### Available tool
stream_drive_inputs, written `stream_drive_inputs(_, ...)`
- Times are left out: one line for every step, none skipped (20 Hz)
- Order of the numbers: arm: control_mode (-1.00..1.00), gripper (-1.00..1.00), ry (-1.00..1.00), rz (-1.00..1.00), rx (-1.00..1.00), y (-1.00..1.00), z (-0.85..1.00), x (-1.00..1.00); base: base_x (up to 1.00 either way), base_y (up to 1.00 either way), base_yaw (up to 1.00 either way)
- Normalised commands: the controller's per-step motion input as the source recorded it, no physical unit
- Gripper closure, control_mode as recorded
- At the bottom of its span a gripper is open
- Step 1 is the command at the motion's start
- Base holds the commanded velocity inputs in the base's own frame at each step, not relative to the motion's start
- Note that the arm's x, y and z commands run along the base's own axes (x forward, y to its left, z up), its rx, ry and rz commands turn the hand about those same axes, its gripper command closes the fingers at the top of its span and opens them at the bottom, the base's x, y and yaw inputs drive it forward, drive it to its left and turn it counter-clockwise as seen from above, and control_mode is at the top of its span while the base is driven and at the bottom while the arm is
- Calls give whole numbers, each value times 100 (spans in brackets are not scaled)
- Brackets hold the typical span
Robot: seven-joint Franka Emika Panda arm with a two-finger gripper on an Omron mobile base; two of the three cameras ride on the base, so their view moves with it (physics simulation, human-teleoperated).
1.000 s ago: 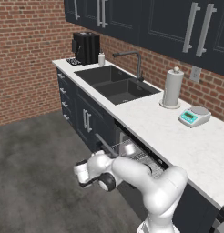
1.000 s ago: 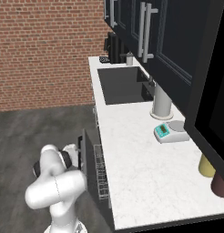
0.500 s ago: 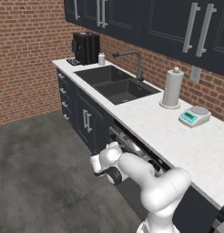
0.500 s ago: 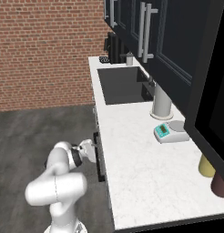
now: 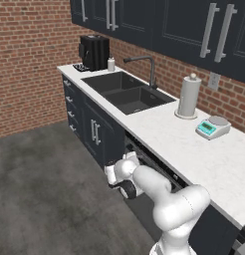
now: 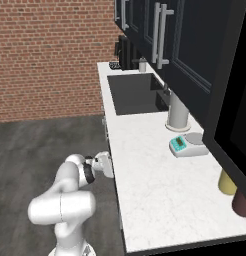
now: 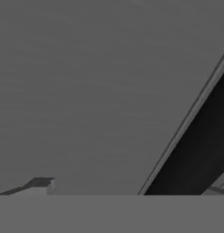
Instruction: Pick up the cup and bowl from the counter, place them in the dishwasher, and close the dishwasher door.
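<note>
Claw: white two-finger claw (image 5: pixel 110 174) released, grasping nothing, at the flat dark navy-grey dishwasher door (image 5: pixel 144 209).
Worktop: long white marbled stone worktop (image 5: pixel 194 154) above.

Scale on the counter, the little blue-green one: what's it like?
The small teal kitchen scale has a round pale grey plate on top and a teal display on its front. It sits flat on the white marbled stone counter, near the upright white paper towel roll, not touching it. Nothing lies on its plate.
</note>
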Motion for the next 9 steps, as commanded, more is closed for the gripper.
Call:
stream_drive_inputs(-100, -100, 3, 3, 5, -100, -25, 41, 0, 0, 0)
stream_drive_inputs(-100, -100, 3, 6, 7, -100, -24, 39, 0, 0, 0)
stream_drive_inputs(-100, -100, 2, 10, 8, -100, -24, 32, 0, 0, 0)
stream_drive_inputs(-100, -100, 1, 12, 9, -100, -24, 29, 0, 0, 0)
stream_drive_inputs(-100, -100, 0, 13, 9, -100, -22, 23, 0, 0, 0)
stream_drive_inputs(-100, -100, 0, 14, 9, -98, -21, 21, 0, 0, 0)
stream_drive_inputs(-100, -100, 0, 15, 9, -97, -19, 15, 0, 0, 0)
stream_drive_inputs(-100, -100, 0, 16, 9, -96, -15, 7, 0, 0, 0)
stream_drive_inputs(-100, -100, 0, 18, 10, -96, -13, 4, 0, 0, 0)
